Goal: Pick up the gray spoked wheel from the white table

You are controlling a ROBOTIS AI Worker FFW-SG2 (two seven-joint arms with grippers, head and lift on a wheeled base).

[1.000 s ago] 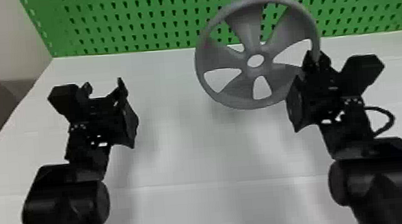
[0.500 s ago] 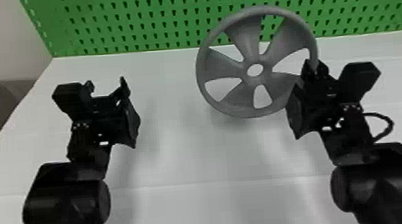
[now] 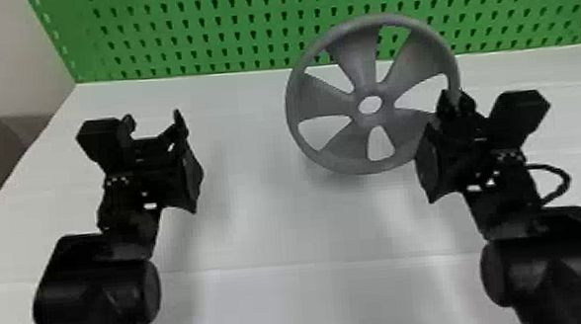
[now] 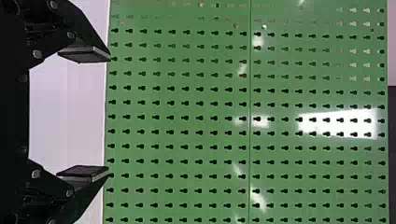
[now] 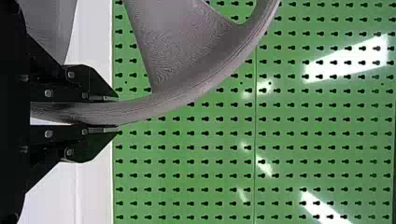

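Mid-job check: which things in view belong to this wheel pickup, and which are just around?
In the job:
gray spoked wheel, rim held by the right gripper
right gripper, shut on that rim
white table, named in the task

Just around:
left gripper, open and empty
green pegboard behind the table

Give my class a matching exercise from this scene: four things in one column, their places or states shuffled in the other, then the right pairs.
Things
1. Gray spoked wheel
2. Green perforated panel
3. Black two-fingered left tool
4. White table

Places or states
A. Stands upright along the table's far edge
B. Fingers apart, with nothing between them
C. Lies flat beneath both arms
D. Held by its rim in the black right tool

Right pairs
1-D, 2-A, 3-B, 4-C
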